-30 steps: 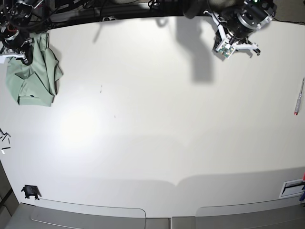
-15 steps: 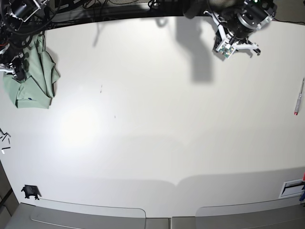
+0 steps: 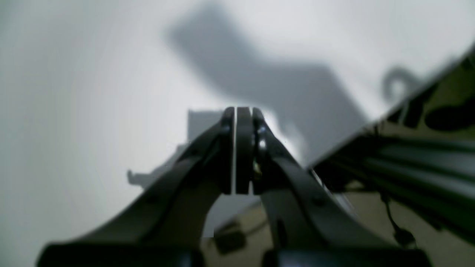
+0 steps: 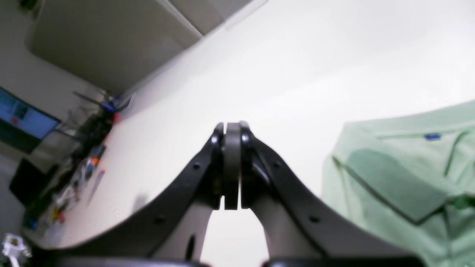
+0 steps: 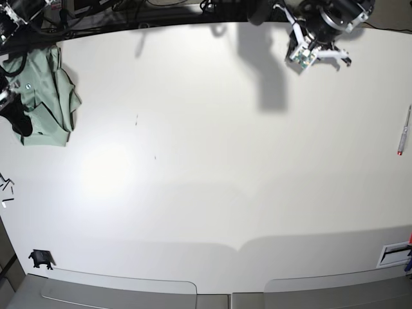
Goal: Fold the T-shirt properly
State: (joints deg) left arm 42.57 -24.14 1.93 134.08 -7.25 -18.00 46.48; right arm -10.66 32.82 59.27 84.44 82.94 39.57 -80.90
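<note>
The pale green T-shirt lies folded in a small bundle at the table's far left back corner. In the right wrist view the T-shirt shows plain folds with a small blue mark, off to the right of the fingers. My right gripper is shut with nothing between its fingers, over bare table beside the cloth. In the base view the right gripper shows as a dark shape at the shirt's left lower edge. My left gripper is shut and empty above the white table; its arm hangs at the back right.
A red-tipped pen lies near the right edge. A small black part sits at the front left, and tiny black bits at the left edge. A white slotted piece is at the front right. Blurred clutter lines the table's side.
My right gripper has moved from the shirt's upper part down along its left edge. The shirt has bunched slightly leftwards. The left arm has drawn back a little.
</note>
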